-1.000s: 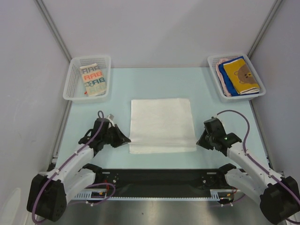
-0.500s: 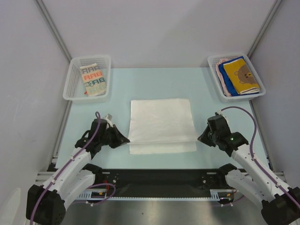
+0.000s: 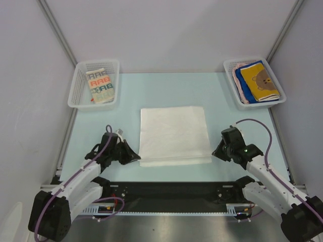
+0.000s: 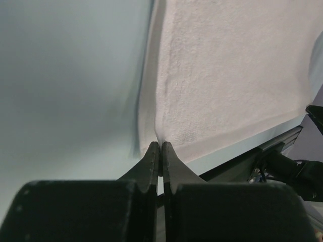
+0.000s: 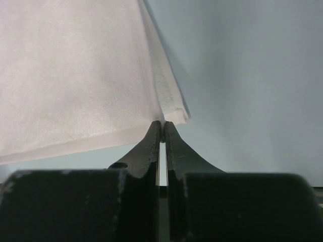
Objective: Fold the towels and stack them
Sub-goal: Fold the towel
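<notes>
A plain white towel (image 3: 174, 134) lies folded double in the middle of the table. My left gripper (image 3: 137, 159) is shut on its near left corner; in the left wrist view the cloth (image 4: 222, 75) runs up from the pinched tips of that gripper (image 4: 160, 144). My right gripper (image 3: 213, 154) is shut on the near right corner, and the right wrist view has the towel (image 5: 75, 75) spreading left from this gripper (image 5: 163, 122). A lettered cream towel (image 3: 100, 84) lies in the left basket. The bear towel (image 3: 259, 80) tops a pile over a blue one (image 3: 244, 85) in the right basket.
Two white mesh baskets stand at the back: the left one (image 3: 80, 83) by the left wall, the right one (image 3: 278, 89) by the right wall. A black rail (image 3: 171, 190) runs along the near edge between the arm bases. Grey walls close in on both sides.
Both grippers have stayed about where they were, holding the towel's near edge. The top layer still leaves a strip of the lower one showing along the near edge.
</notes>
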`<state>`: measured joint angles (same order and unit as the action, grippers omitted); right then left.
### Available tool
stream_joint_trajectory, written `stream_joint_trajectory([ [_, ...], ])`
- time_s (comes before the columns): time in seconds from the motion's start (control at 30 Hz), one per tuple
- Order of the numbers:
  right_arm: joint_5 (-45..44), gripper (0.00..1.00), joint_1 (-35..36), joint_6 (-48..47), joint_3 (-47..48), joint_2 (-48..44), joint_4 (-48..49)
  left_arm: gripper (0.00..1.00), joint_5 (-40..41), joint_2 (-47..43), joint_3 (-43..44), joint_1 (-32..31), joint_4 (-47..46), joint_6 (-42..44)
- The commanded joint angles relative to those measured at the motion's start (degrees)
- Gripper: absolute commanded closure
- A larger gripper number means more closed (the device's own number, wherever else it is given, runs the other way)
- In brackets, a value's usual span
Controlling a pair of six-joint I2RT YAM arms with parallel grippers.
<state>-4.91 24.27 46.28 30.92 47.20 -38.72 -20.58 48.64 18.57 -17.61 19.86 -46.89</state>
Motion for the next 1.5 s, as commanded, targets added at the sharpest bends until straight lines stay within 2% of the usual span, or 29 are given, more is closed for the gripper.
stream_joint_trajectory([
  [0.0,-1.1,1.00,-0.1,1.1,-3.3,1.5,3.2,1.00,-0.7,3.0,-3.5,-0.6,-4.4,-1.4],
  [0.37,-1.9,1.00,-0.3,1.8,-9.0,5.1,7.6,0.98,-1.3,12.3,-7.1,-2.4,-12.3,-2.7],
  [0.47,-2.2,0.95,-0.3,1.7,-9.6,5.8,8.5,0.92,-1.2,12.8,-6.8,-2.7,-12.4,-2.6],
  [0.5,-2.1,0.93,-0.2,1.8,-9.5,5.8,8.4,0.88,-1.3,12.8,-6.7,-2.7,-12.0,-2.2],
  [0.6,-2.2,0.87,-0.4,1.8,-9.0,5.6,8.0,0.81,-1.3,11.3,-5.8,-2.8,-9.4,-1.6],
  [0.67,-2.2,0.78,-0.4,1.8,-8.4,4.8,7.3,0.77,-0.7,9.0,-4.7,-2.8,-7.5,-1.4],
  [0.7,-2.4,0.74,-0.3,1.8,-8.1,4.4,6.5,0.71,-0.7,8.1,-4.2,-2.8,-5.6,-1.3],
  [0.77,-2.5,0.73,-0.4,1.8,-6.5,3.3,5.2,0.72,-0.7,6.0,-2.7,-2.8,-3.7,-1.1],
  [0.9,-2.6,0.66,-0.3,1.5,-2.5,-0.3,0.0,0.64,0.1,3.0,0.4,-2.8,3.1,-0.7],
  [1.07,-1.8,0.62,-0.1,0.5,4.0,-2.2,-2.9,0.64,1.6,-0.9,5.0,-2.7,8.1,-0.4],
  [1.2,0.6,0.60,3.4,-0.9,8.1,3.2,2.3,0.64,4.4,2.6,9.5,-2.6,8.4,0.6],
  [1.23,0.1,0.60,4.3,-1.6,9.3,7.6,3.1,0.64,5.3,4.2,11.6,-2.5,7.6,0.8],
  [1.33,-1.7,0.57,3.9,-6.4,16.2,14.9,7.6,0.54,10.8,10.9,17.7,-1.5,4.8,2.7],
  [1.37,-1.1,0.55,3.2,-7.9,18.6,20.8,10.2,0.50,11.3,12.8,19.1,0.0,0.9,3.6],
  [1.43,1.9,0.53,1.7,-12.7,25.8,26.7,13.2,0.49,11.9,19.5,24.2,1.9,-2.2,4.3],
  [1.47,3.3,0.53,0.5,-14.0,28.6,33.3,15.3,0.48,11.2,22.1,26.0,3.4,-4.0,4.8],
])
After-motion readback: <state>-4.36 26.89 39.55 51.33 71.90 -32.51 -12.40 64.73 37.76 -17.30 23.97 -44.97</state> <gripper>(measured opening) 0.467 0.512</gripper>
